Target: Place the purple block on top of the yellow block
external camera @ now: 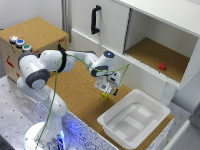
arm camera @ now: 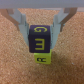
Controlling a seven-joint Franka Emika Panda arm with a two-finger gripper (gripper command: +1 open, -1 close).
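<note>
Purple block [arm camera: 41, 39] clamped between the fingers [arm camera: 21, 22] of the gripper [arm camera: 41, 31], yellow letters on its faces. Resting on, or just above, the yellow block [arm camera: 42, 59], which is directly beneath the gripper, raised above the cork bench [external camera: 75, 85]; contact between the two hard to confirm. White tub [external camera: 133, 119] just beyond the gripper, toward the exterior view's right. Small red cube [external camera: 161, 66] well apart, inside the open cupboard [external camera: 165, 35] further off.
</note>
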